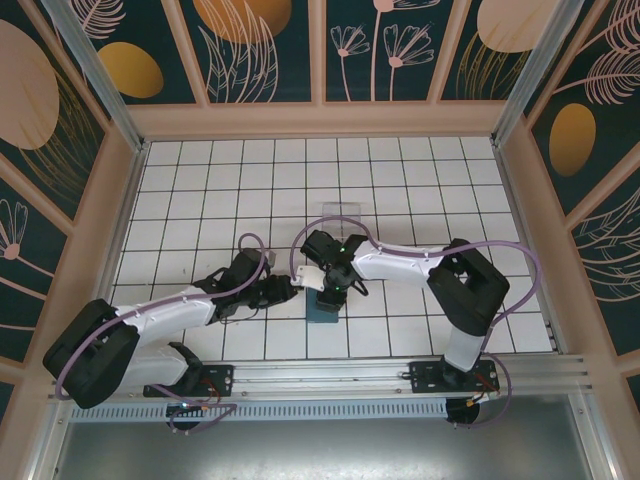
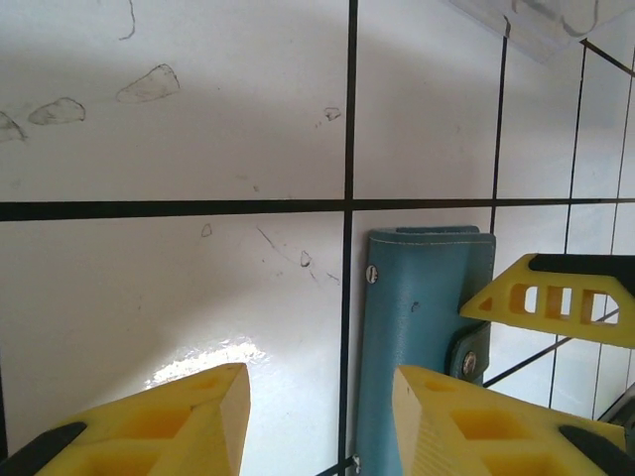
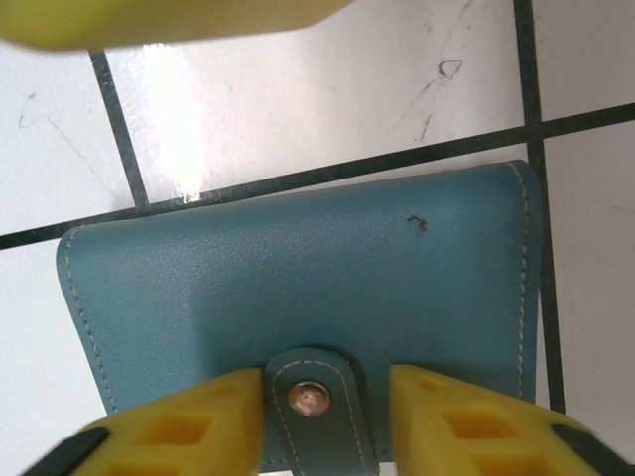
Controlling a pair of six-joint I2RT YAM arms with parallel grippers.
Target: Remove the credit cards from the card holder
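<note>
Yellow fingers [image 3: 198, 426] of the right gripper [image 3: 322, 426] straddle the strap tab [image 3: 310, 382] at lower frame, parted and empty, likely to unsnap the closed card holder [image 3: 298, 278]. Left gripper [image 2: 317, 416], parted and empty, hovers alongside.

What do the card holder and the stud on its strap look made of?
The card holder is probably leather or faux leather: teal, matte, with fine grain and stitched edges. The stud is probably metal, given its small round shape and shiny coppery glint.
</note>
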